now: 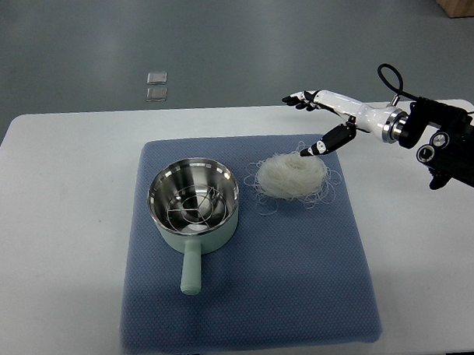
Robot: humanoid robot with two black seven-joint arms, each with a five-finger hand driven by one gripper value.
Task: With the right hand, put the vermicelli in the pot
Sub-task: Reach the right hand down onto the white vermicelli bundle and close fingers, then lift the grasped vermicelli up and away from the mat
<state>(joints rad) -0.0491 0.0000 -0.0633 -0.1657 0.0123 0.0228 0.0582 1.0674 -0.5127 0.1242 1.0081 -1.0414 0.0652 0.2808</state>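
Note:
A nest of white vermicelli (pixel 291 178) lies on the blue mat (pixel 296 281), right of a pale green pot (pixel 194 201) with a steel inside and a handle pointing toward me. My right hand (pixel 310 122) comes in from the right edge and hovers just above the far right side of the vermicelli. Its fingers (pixel 300 100) are stretched out flat and its thumb (pixel 324 145) points down at the noodles' edge. It holds nothing. My left arm is out of view.
The mat lies on a white table (pixel 56 218). Two small clear squares (pixel 156 86) lie on the grey floor beyond the table's far edge. A wire rack sits inside the pot.

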